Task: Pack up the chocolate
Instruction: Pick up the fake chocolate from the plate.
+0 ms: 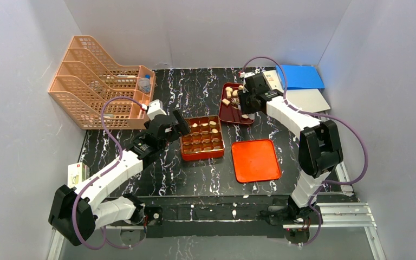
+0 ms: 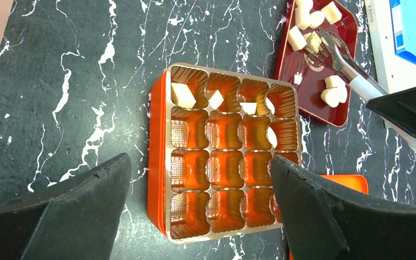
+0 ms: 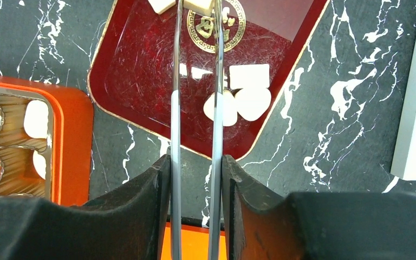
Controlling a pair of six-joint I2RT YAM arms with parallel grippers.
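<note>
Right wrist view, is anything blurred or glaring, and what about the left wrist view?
Right wrist view: the tongs run close to the lens and look soft, and the dark red tray carries a pale sheen. Left wrist view: glare streaks the glossy cells of the orange box, while the chocolate looks sharp.

The chocolate (image 2: 334,91) is small pale cream pieces. Several lie loose in the dark red tray (image 2: 311,102), others sit singly in compartments of the orange box (image 2: 157,162).

Bright, even light is pouring down from overhead, shadows barely showing; glare is glinting off the dark red tray (image 3: 141,70); the top view is looking soft.
</note>
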